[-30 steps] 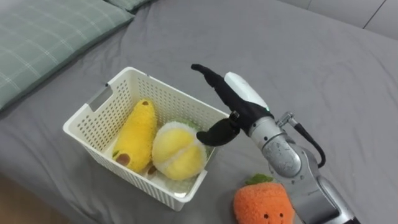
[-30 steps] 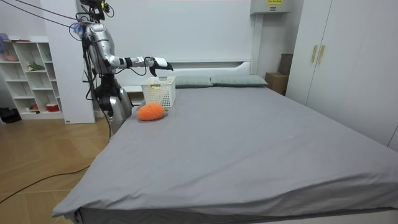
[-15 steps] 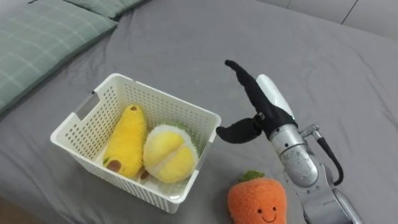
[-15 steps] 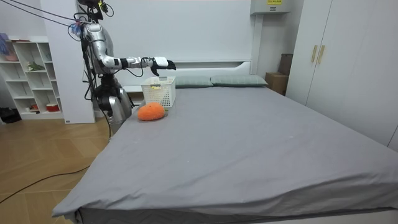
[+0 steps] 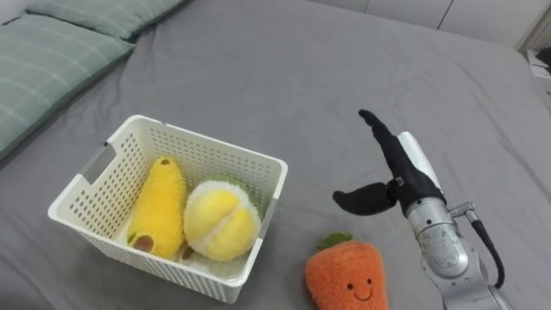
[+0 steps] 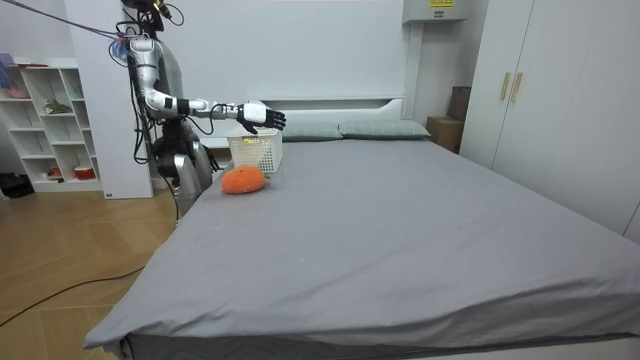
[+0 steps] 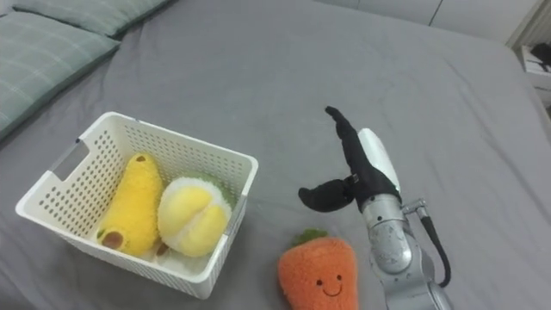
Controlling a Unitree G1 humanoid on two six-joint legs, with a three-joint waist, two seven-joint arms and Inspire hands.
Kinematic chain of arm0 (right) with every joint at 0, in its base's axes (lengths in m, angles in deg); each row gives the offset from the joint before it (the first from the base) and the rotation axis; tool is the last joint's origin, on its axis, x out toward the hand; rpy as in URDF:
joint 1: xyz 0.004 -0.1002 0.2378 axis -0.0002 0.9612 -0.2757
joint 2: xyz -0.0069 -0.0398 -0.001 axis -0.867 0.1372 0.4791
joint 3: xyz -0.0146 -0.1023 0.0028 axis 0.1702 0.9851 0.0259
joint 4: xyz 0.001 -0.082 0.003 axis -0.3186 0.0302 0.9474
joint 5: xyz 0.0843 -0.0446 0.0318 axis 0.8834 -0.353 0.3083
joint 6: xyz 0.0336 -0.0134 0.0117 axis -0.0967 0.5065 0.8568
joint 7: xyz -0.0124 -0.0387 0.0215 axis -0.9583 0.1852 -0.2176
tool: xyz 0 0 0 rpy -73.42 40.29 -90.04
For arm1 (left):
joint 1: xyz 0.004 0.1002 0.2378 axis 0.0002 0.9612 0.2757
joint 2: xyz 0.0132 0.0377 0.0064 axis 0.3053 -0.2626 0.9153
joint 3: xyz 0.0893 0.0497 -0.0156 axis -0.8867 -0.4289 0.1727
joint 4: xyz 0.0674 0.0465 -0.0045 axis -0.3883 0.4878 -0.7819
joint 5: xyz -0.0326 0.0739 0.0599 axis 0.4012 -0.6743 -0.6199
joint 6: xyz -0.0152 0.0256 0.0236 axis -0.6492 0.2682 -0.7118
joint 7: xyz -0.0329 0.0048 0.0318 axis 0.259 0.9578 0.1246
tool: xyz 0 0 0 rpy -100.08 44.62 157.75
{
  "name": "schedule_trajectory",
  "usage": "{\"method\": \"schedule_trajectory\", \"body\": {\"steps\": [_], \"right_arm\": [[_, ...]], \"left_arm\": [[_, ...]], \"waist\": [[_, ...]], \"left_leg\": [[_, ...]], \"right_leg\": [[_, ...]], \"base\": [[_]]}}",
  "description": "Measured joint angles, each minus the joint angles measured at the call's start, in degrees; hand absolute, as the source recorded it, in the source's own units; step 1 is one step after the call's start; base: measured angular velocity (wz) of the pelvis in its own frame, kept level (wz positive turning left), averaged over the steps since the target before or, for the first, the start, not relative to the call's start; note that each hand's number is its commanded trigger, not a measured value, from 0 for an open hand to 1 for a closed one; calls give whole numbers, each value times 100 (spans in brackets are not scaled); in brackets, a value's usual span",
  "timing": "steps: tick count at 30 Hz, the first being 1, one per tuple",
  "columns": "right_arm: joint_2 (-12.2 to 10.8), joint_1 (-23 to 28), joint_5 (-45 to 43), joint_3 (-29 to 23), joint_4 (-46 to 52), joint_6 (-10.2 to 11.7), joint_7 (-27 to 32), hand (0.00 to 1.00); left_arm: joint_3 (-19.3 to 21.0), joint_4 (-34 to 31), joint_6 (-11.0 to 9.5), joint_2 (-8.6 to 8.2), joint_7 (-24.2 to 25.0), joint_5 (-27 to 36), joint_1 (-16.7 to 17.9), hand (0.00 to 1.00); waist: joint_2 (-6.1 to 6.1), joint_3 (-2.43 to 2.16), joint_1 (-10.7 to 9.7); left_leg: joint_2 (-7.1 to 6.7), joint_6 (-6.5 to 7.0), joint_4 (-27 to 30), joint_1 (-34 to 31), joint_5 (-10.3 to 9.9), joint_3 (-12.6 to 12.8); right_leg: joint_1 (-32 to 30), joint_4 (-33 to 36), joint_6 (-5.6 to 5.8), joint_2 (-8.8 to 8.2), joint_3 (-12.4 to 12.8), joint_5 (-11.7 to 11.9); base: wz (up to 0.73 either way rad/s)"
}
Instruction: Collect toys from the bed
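Right hand (image 5: 406, 176) spread, empty, near carrot toy (image 5: 347, 277) beside basket (image 5: 207, 140); room view: shelves (image 6: 45, 120) behind robot.

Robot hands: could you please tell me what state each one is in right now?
Right robot hand: open, fingers straight, holding nothing.
Left robot hand: cannot be told.

We find no writing that we can read here. A small yellow label (image 6: 441, 4) sits on the far white box (image 6: 422, 13), its print too small.
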Motion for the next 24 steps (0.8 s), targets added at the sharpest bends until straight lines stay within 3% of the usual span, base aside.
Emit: {"method": "schedule_trajectory", "body": {"steps": [9, 16, 24], "right_arm": [[-81, 126, 102, -106, -335, 28, 1, 0], [-203, 269, 89, -84, -606, -5, -75, 0], [-253, 403, -151, 194, -1130, -61, -135, 0]], "left_arm": [[-1, 1, 0, -3, -14, 5, 17, 0], [-57, -13, 0, -13, -19, 19, 20, 0], [-228, -51, 19, -30, -74, 14, 5, 0]], "waist": [[31, 19, -113], [-23, -8, -122], [-39, 1, -120]], "left_leg": [[-1, 4, -13, -27, -4, 17], [-19, 11, -10, -17, -8, 34], [-33, 24, -22, 22, -17, -6]], "right_leg": [[-25, -17, 5, 0, 3, -3], [-25, -41, 31, -16, 5, -22], [-17, -29, 38, -25, -5, -27]], "base": [[0], [0], [0]]}}
